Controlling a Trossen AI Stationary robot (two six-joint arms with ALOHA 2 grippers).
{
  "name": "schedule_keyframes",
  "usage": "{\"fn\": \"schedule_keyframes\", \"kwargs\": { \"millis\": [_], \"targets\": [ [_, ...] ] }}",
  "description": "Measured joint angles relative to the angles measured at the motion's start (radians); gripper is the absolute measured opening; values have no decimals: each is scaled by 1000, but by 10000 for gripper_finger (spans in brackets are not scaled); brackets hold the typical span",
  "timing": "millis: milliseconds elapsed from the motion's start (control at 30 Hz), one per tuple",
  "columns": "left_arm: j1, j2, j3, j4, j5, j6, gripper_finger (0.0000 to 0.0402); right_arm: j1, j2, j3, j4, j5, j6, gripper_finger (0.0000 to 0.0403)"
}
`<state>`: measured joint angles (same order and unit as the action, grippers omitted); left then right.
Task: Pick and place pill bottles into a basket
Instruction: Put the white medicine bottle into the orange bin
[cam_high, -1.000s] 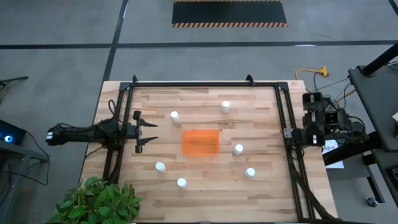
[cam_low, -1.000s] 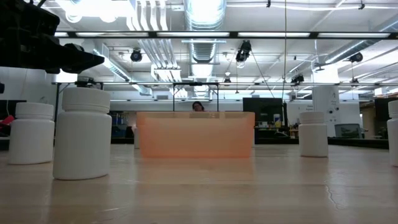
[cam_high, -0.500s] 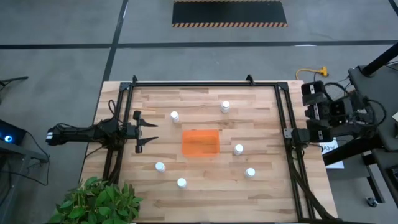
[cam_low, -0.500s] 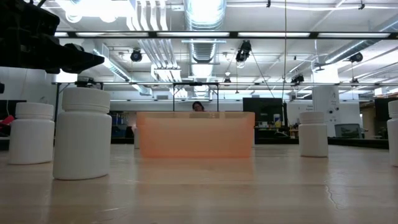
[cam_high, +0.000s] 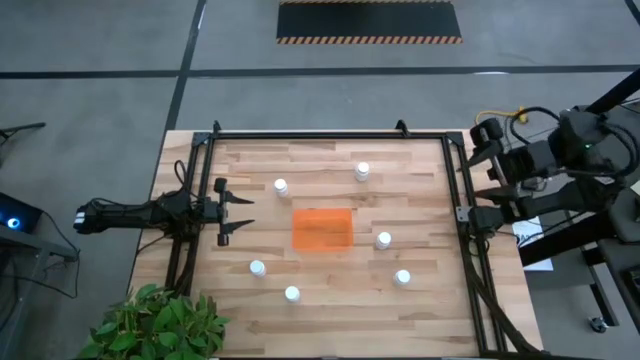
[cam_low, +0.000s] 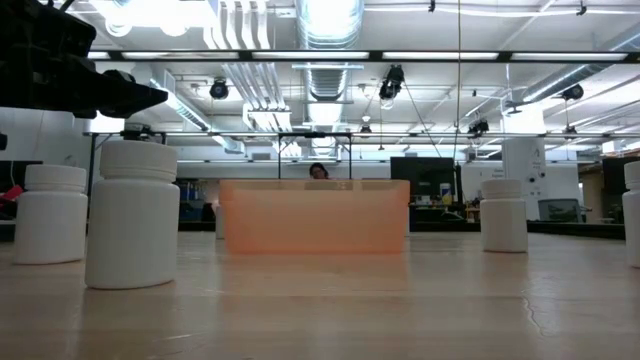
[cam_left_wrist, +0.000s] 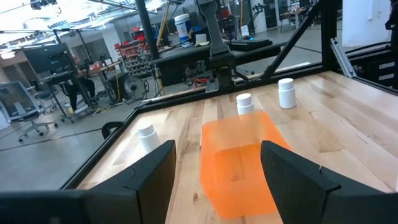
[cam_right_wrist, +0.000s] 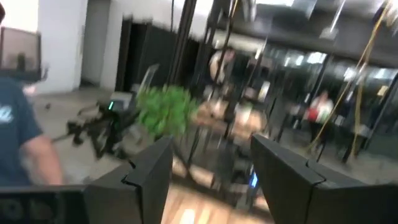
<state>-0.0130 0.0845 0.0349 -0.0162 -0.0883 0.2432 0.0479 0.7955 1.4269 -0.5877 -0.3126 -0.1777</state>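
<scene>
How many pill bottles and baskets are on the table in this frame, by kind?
Pill bottles: 6, all standing outside the basket
Basket: 1, orange, nothing in it
Total: 7

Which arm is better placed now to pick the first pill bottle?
Left. The left gripper is open over the table, near the bottle and the basket. The right gripper is at the table's right edge, farther from any bottle.
</scene>
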Motion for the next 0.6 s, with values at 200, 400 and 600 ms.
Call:
{"fn": "schedule_keyframes", "kwargs": {
  "millis": [200,400,600],
  "targets": [
    [0,0,0,0,0,0,218,0,123,134,-207,-95,71,206],
    [0,0,0,0,0,0,218,34,224,173,-323,-179,132,206],
    [0,0,0,0,0,0,218,104,309,175,-402,-181,253,206]
  ]
}}
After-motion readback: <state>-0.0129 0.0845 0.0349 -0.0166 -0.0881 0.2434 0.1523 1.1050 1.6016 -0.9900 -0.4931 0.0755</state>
